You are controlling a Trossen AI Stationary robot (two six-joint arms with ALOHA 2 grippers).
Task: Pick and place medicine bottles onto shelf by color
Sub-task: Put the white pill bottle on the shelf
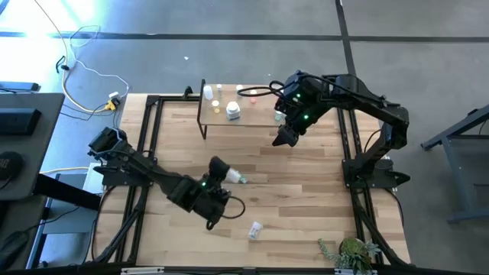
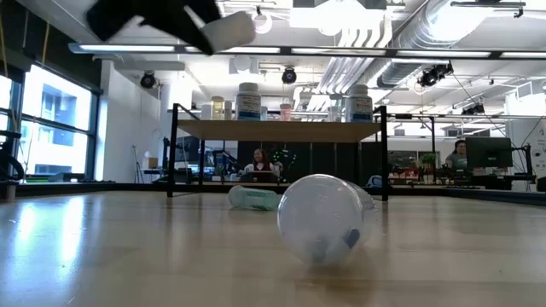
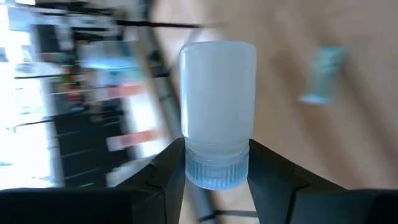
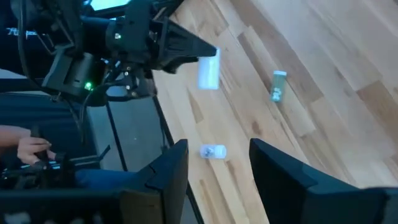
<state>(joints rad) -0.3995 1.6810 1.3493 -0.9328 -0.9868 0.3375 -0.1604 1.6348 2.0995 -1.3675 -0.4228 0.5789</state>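
- The shelf (image 1: 238,114) stands at the tabletop's (image 1: 306,198) far edge and carries several bottles, among them a white jar (image 1: 233,112) and a white bottle (image 1: 207,92).
- Left pincer (image 3: 216,163), nearer than the shelf and toward the tabletop's middle, is clamped on the ribbed cap of a white bottle (image 3: 217,112): a plain, opaque cylinder held clear of the wood.
- A green bottle (image 1: 240,178) lies on its side just beside that pincer.
- A clear bottle (image 1: 254,229) lies farther from the shelf, near the front edge.
- Right pincer (image 1: 284,138) hovers just off the shelf's right end, fingers apart, gripping nothing.
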